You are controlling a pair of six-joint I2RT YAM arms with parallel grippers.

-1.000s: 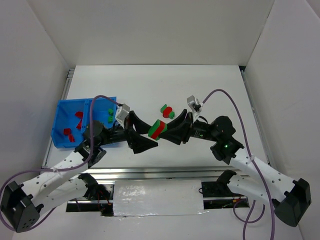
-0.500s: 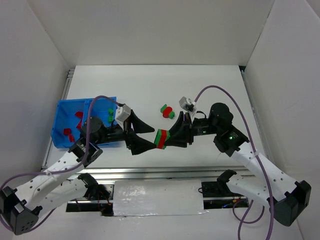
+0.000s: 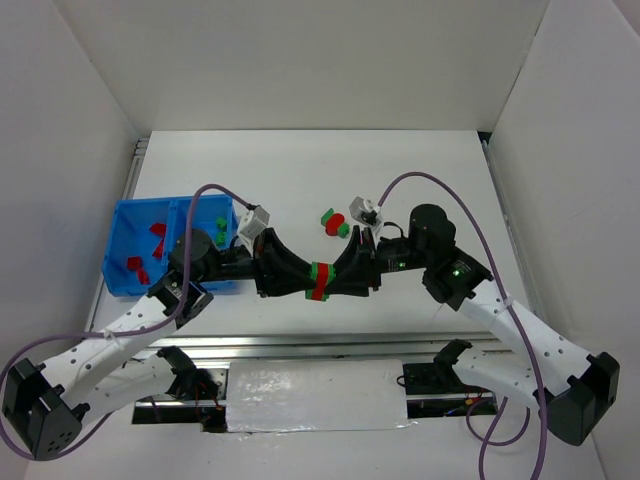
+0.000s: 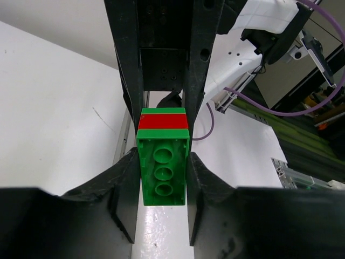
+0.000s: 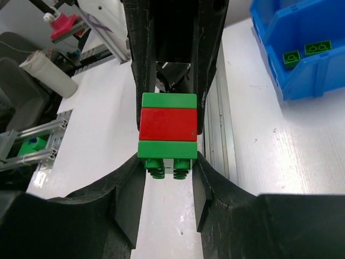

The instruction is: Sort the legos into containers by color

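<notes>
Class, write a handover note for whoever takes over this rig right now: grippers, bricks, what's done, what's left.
Left gripper and right gripper: both shut on one green-red-green plastic brick stack, held between them.
Blue plastic bin: red bricks in left compartment, green bricks in right.
Left: pull the stack apart, bin its pieces, then sort the loose red-and-green cluster on the white table.

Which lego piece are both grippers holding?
The green-red-green stack, clamped between left gripper and right gripper; the others lie in the blue bin or loose on the table.
</notes>
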